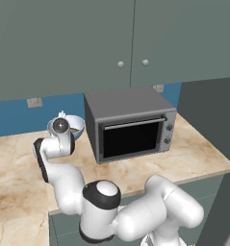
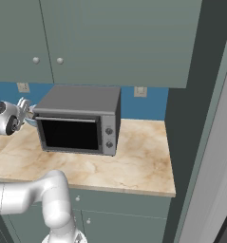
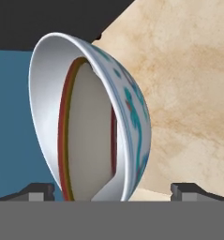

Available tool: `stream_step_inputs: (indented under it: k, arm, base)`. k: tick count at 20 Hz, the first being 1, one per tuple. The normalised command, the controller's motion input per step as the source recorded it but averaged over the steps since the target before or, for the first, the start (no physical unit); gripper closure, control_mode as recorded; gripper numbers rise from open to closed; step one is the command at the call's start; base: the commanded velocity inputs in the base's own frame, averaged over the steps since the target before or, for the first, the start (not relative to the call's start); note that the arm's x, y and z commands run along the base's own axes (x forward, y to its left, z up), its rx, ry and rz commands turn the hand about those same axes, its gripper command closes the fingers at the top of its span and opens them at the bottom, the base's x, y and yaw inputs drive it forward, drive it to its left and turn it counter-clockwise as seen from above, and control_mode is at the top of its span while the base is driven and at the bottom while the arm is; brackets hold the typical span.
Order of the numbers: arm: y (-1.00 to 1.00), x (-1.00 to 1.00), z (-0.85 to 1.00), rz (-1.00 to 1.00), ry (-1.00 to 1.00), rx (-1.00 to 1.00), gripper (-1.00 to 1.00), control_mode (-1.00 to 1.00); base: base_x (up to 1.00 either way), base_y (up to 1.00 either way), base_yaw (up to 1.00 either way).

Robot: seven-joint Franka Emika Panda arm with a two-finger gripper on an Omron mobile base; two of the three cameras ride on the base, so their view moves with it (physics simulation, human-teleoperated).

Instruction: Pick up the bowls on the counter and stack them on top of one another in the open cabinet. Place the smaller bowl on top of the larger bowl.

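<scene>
Through the hand camera I see the deep white bowl with pale blue pattern [image 3: 92,117] close ahead of the tool [image 3: 112,190], between its widely parted fingertips, with the smaller, red-rimmed bowl inside it; nothing is gripped. From the left base camera it sits just beyond the tool on the beige marbled table [image 1: 184,158], beside the grey microwave [image 1: 131,125].

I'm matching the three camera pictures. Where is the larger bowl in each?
Left base view: larger bowl at centre-left, behind the arm's wrist, left of the microwave.
Right base view: a sliver of bowl at the left, just left of the microwave.
Hand view: centre-left, rolled on edge, ahead of the gripper.
Shared landmark: the microwave.
</scene>
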Motion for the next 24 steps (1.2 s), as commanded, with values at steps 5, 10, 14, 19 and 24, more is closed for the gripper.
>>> stream_step_inputs:
  k: [5, 10, 14, 19, 24]
  arm:
    - [0.00, 0.14, -0.13, 0.00, 0.00, 0.00, -1.00, -1.00]
    - [0.00, 0.24, -0.17, 0.00, 0.00, 0.00, -1.00, -1.00]
    - [0.02, 0.29, -0.19, 0.00, 0.00, 0.00, -1.00, -1.00]
    - [0.09, 0.24, -0.19, 0.00, 0.00, 0.00, -1.00, -1.00]
    - [0.13, 0.14, -0.16, 0.00, 0.00, 0.00, -1.00, -1.00]
  base:
    - [0.00, 0.00, 0.00]
    - [0.00, 0.00, 0.00]
    - [0.00, 0.00, 0.00]
    - [0.00, 0.00, 0.00]
    - [0.00, 0.00, 0.00]
